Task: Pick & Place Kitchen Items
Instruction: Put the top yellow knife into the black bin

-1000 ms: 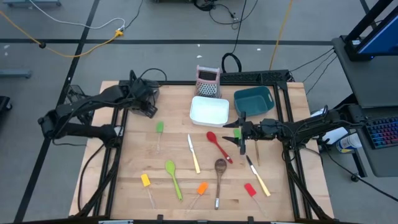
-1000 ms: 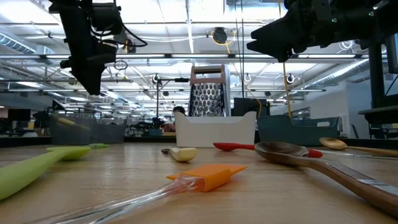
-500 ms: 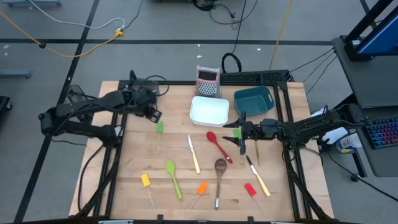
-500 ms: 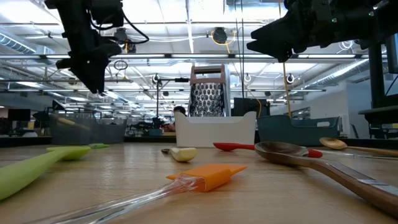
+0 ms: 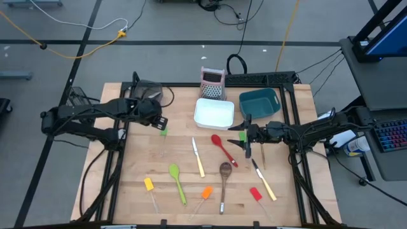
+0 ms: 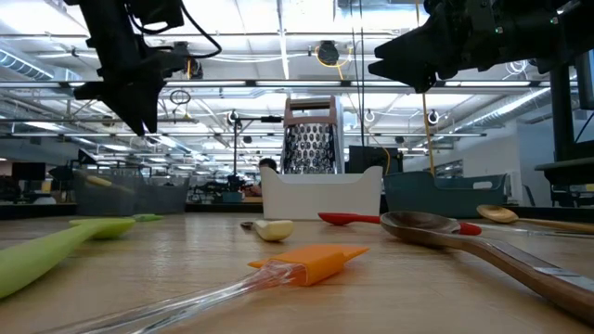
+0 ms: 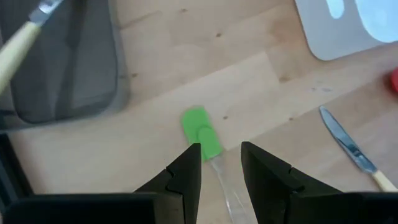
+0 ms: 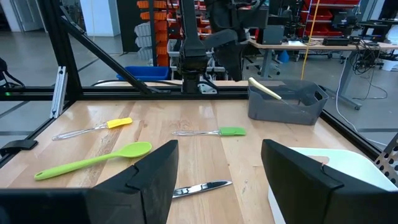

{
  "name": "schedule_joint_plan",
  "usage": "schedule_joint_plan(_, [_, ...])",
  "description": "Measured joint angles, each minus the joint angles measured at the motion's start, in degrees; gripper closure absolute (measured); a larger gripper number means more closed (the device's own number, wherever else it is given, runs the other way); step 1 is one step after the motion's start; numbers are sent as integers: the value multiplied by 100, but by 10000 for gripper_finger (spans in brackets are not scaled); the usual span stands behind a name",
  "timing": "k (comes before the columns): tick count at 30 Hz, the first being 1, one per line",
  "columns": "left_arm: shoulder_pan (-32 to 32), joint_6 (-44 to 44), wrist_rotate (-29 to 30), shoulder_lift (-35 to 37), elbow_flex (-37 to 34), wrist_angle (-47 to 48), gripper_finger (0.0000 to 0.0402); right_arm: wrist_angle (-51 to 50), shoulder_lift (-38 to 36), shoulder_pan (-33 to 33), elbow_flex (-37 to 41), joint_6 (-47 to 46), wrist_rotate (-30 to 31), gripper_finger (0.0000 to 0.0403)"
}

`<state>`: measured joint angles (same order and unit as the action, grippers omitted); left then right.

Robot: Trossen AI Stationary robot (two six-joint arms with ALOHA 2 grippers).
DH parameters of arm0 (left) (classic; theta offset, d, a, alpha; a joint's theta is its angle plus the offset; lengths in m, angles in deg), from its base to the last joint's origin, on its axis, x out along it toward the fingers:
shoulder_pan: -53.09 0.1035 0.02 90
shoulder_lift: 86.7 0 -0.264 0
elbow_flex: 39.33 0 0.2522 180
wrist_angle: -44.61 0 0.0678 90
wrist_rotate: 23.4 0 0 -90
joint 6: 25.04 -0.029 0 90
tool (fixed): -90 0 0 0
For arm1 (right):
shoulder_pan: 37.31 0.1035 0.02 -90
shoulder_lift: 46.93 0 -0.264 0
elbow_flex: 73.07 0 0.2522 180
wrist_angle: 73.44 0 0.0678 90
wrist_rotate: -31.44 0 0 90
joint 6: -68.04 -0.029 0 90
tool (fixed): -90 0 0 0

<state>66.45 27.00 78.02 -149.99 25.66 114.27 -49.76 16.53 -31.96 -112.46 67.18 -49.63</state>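
Wooden desk (image 5: 140,159) seen from above: my left pincer (image 5: 159,122) hangs well above the green-headed spatula (image 5: 163,130), near the dark mesh bin (image 5: 147,91) at the far left corner. My right pincer (image 5: 243,136) waits over the right side, between the red spoon (image 5: 222,148) and the cream-handled knife (image 5: 264,180). Other utensils lie well apart toward the near edge, leaving open room around the spatula

Low view: left pincer (image 6: 139,111) is high off the boards; the white bin (image 6: 320,197) and grater (image 6: 311,134) stand behind, clear of its path

Left wrist view: my left pincer (image 7: 221,168) stands partly open and empty, its fingers (image 7: 186,171) still well above the clear handle just behind the green head. A knife (image 7: 25,31) already lies in the mesh bin. Judged risks: the slim, flat handle could slip or pivot as I close, and a low descent could drive the fingertips into the boards

Right wrist view: my right pincer (image 8: 214,180) is partly open, holding nothing, looking across the desk at the green spoon (image 8: 93,158) and yellow-headed spatula (image 8: 93,127)
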Motion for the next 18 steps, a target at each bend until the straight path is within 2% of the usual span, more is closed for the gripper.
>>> schedule_joint_plan(11, [-645, 686, 4, -2, 0, -44, 282, 0, 0, -1, 0, 0, 0, 179])
schedule_joint_plan(18, [-1118, 690, 6, -2, 0, -602, 282, 0, 1, -1, 0, 0, -1, 179])
